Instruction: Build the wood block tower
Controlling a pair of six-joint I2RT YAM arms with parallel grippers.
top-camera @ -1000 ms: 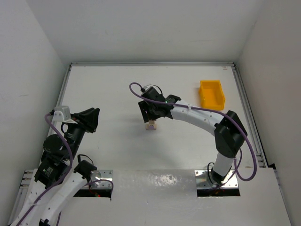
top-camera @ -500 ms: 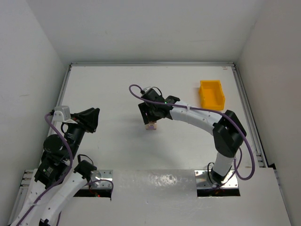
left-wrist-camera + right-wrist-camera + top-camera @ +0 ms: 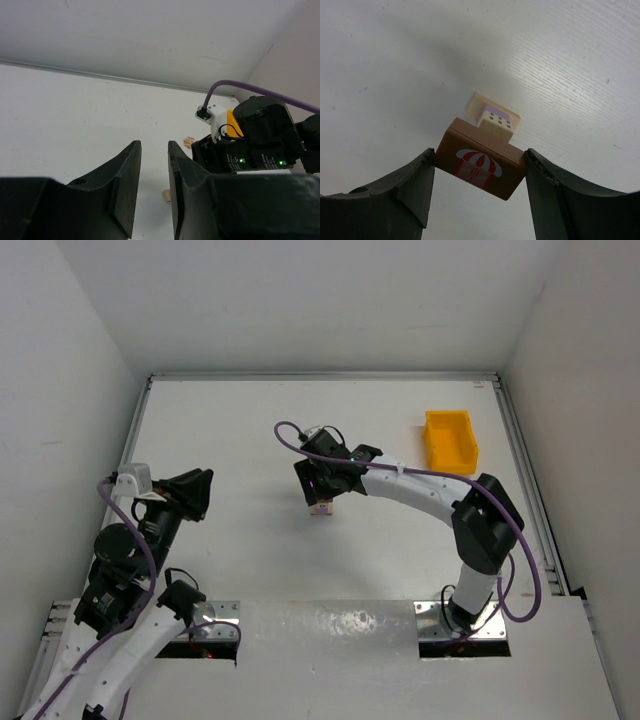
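My right gripper (image 3: 480, 156) is shut on a dark brown block (image 3: 481, 166) printed with a red and white awning. It holds the block on or just above a pale block with a purple dotted face (image 3: 496, 125), which stands on a flat pale tan piece (image 3: 478, 104). In the top view this small stack (image 3: 321, 509) sits mid-table, partly hidden under the right gripper (image 3: 320, 490). My left gripper (image 3: 154, 146) is empty, its jaws a narrow gap apart, raised at the left (image 3: 192, 495). A tan block (image 3: 166, 195) shows beside its finger.
A yellow plastic bin (image 3: 450, 440) stands at the back right. Another small block with a red mark (image 3: 189, 142) lies beyond the right arm's wrist (image 3: 240, 155) in the left wrist view. White walls enclose the table on three sides.
My right gripper has shifted slightly left and down over the stack with the brown block in it. The left arm has barely moved.
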